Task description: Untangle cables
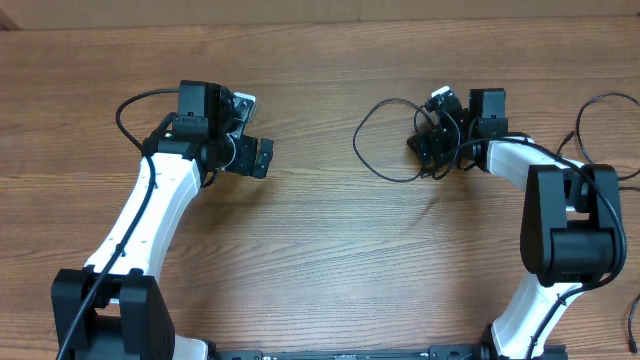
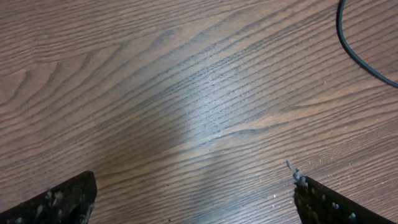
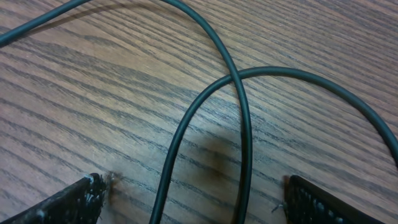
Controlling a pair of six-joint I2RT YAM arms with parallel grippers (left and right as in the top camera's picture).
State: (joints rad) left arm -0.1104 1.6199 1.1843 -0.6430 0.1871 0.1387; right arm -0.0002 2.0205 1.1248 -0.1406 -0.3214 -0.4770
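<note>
Between the right arm's spread jaws, two crossing cable strands (image 3: 238, 76) (left jaws likewise spread).

No text, label, brand, number or sign can be read in any view, neither on the arms, the cables (image 1: 385, 140) nor the wooden counter (image 1: 320, 250).

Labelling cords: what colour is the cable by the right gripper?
Black cable, clearest in the right wrist view.
</note>
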